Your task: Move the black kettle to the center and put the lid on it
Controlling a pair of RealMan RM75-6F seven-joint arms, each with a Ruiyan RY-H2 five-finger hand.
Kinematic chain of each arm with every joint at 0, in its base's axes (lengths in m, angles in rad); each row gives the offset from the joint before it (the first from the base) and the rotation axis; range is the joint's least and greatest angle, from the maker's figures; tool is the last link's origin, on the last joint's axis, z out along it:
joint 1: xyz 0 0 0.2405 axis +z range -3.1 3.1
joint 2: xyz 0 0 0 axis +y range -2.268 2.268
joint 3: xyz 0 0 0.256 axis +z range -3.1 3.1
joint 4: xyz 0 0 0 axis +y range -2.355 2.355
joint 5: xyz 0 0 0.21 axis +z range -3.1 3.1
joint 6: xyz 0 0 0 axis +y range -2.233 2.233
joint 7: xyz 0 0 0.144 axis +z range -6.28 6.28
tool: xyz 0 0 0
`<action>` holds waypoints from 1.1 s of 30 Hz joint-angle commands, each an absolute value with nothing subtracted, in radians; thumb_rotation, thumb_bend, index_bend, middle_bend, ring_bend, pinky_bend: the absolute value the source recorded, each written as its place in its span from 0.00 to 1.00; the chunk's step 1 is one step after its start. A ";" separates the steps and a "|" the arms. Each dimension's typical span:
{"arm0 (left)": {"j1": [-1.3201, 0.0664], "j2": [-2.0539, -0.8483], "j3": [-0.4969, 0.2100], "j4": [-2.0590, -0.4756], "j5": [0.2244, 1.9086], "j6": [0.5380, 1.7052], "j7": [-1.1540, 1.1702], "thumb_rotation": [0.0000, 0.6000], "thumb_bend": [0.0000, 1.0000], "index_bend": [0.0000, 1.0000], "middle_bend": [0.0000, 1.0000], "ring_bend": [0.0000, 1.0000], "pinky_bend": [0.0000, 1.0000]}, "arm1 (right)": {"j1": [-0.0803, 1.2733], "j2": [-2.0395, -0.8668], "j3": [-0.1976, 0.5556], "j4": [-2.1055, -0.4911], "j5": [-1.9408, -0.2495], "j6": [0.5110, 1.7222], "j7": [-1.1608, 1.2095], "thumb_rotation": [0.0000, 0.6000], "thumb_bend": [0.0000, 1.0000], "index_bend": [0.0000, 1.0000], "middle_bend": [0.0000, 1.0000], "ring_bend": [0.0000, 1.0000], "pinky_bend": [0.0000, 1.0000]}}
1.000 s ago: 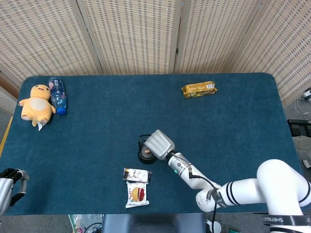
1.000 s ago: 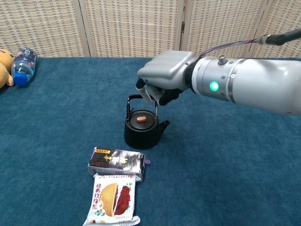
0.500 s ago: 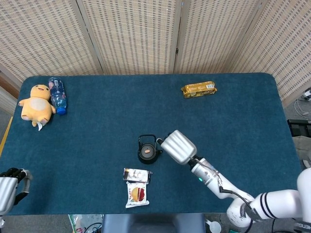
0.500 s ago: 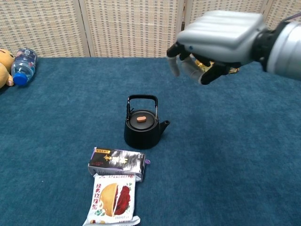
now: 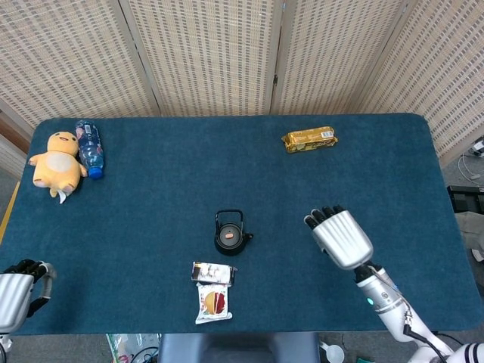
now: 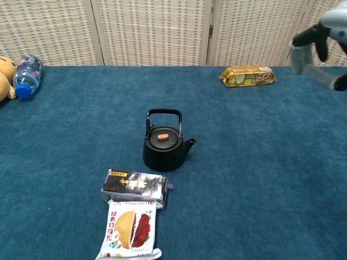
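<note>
The black kettle [image 5: 229,232] [image 6: 164,144] stands upright near the middle of the blue table, handle raised. Its lid [image 6: 162,137] with an orange knob sits on top. My right hand [image 5: 339,236] [image 6: 321,51] hangs well to the right of the kettle, fingers apart and holding nothing. At the near left table edge my left hand [image 5: 19,286] shows only partly, fingers curled, with nothing seen in it.
Two snack packets [image 5: 212,288] [image 6: 132,207] lie just in front of the kettle. A gold packet [image 5: 309,139] [image 6: 247,76] lies at the back right. A yellow plush toy [image 5: 56,161] and a water bottle [image 5: 89,147] [image 6: 25,75] lie at the back left.
My right hand let go of the kettle's handle, rose and drew away to the right. The kettle stays put with its lid on. The left hand barely moved.
</note>
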State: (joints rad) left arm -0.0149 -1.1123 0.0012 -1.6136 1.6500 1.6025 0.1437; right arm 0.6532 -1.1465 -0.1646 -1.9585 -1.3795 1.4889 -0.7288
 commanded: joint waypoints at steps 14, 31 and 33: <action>-0.036 -1.138 0.000 -1.574 1.691 1.614 0.118 1.00 0.56 0.59 0.58 0.42 0.58 | 0.290 -1.112 -0.213 -1.770 -1.532 1.735 -0.463 1.00 0.55 0.50 0.50 0.47 0.58; -0.041 -1.143 -0.023 -1.567 1.656 1.624 0.099 1.00 0.56 0.59 0.58 0.41 0.58 | 0.128 -1.139 -0.111 -1.632 -1.488 1.757 -0.273 1.00 0.55 0.50 0.50 0.47 0.58; -0.044 -1.143 -0.024 -1.569 1.653 1.618 0.105 1.00 0.56 0.59 0.58 0.42 0.58 | 0.121 -1.132 -0.101 -1.625 -1.480 1.747 -0.251 1.00 0.55 0.50 0.50 0.47 0.58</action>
